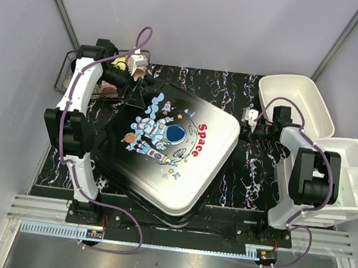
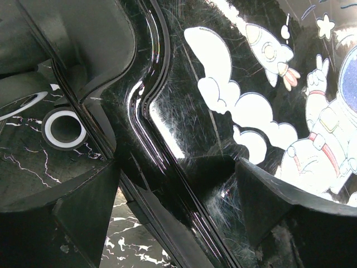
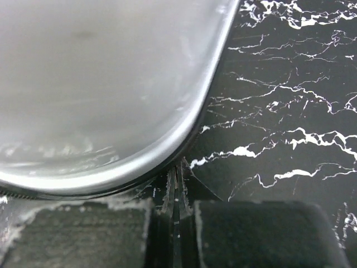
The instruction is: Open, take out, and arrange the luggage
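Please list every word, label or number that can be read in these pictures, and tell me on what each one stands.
"SPACE": red letters on the lid of the luggage, beside the astronaut drawing.
Small coloured tags at the bottom of the top view: too small to read.
Both wrist views: no text to read.

I note the suitcase fills the table's middle; basket crowds ten o'clock, bins two; bare strip at three.
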You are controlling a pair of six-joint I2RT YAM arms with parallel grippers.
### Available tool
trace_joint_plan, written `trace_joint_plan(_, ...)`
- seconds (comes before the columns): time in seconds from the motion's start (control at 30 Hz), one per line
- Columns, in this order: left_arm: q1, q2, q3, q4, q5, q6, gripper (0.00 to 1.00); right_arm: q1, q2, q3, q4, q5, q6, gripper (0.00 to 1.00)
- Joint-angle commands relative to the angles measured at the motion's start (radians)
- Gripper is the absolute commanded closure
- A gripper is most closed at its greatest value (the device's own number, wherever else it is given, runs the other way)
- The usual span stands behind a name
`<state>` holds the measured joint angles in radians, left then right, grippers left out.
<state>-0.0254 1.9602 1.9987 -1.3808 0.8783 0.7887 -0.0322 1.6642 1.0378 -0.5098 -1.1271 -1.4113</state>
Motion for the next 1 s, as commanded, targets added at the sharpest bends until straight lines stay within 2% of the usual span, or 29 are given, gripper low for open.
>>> trace_joint_plan(0.0,-0.165,0.126,-0.063,-0.055,-0.038,0.202,0.16,0.046,0.023,-0.049,0.909,-0.247,0.626,1.00)
trace_joint_plan(0.07,-0.176,0.134,-0.061,-0.057,-0.036,0.204,0.16,0.061,0.057,-0.079,1.127,-0.250,0.871,1.00)
trace_joint_plan(0.1,-0.176,0.134,-0.060,-0.057,-0.030,0.199,0.16,0.074,0.092,-0.075,1.256,-0.247,0.934,1.00)
trace_joint_plan(0.17,-0.179,0.143,-0.055,-0.057,-0.024,0.192,0.16,0.104,0.132,-0.059,1.358,-0.235,1.090,1.00)
trace_joint_plan(0.3,-0.171,0.140,-0.070,-0.057,-0.010,0.173,0.16,0.141,0.261,-0.029,1.685,-0.200,1.339,1.00)
trace_joint_plan(0.37,-0.150,0.131,-0.083,-0.054,0.004,0.159,0.16,0.143,0.285,-0.007,1.714,-0.185,1.393,1.00)
trace_joint_plan(0.43,-0.114,0.123,-0.093,-0.043,0.028,0.132,0.16,0.143,0.273,0.008,1.619,-0.159,1.346,1.00)
trace_joint_plan(0.47,-0.101,0.109,-0.104,-0.032,0.034,0.124,0.16,0.143,0.260,0.013,1.555,-0.149,1.236,1.00)
trace_joint_plan(0.5,-0.088,0.100,-0.109,-0.023,0.039,0.101,0.15,0.143,0.226,0.025,1.390,-0.136,1.173,1.00)
trace_joint_plan(0.57,-0.050,0.069,-0.127,0.017,0.040,0.070,0.15,0.146,0.194,0.062,1.184,-0.077,0.992,1.00)
trace_joint_plan(0.6,-0.022,0.057,-0.132,0.028,0.050,0.041,0.13,0.147,0.169,0.117,0.974,-0.057,0.932,1.00)
trace_joint_plan(0.63,-0.012,0.046,-0.138,0.043,0.047,0.021,0.12,0.152,0.161,0.143,0.887,-0.006,0.881,0.97)
trace_joint_plan(0.67,-0.001,0.028,-0.146,0.078,0.039,0.000,0.10,0.156,0.155,0.166,0.817,0.036,0.827,0.89)
trace_joint_plan(0.7,0.019,0.019,-0.150,0.098,0.016,-0.043,0.09,0.163,0.146,0.204,0.718,0.079,0.813,0.69)
trace_joint_plan(0.77,0.024,-0.012,-0.161,0.139,-0.004,-0.080,0.06,0.166,0.138,0.249,0.619,0.182,0.796,0.49)
trace_joint_plan(0.8,0.065,-0.021,-0.166,0.147,-0.007,-0.103,0.06,0.167,0.122,0.286,0.546,0.209,0.801,0.32)
trace_joint_plan(0.9,0.113,-0.070,-0.190,0.176,-0.001,-0.149,0.04,0.166,0.057,0.306,0.452,0.305,0.789,0.18)
trace_joint_plan(0.97,0.140,-0.119,-0.230,0.219,-0.001,-0.181,0.04,0.167,0.019,0.312,0.418,0.363,0.776,0.14)
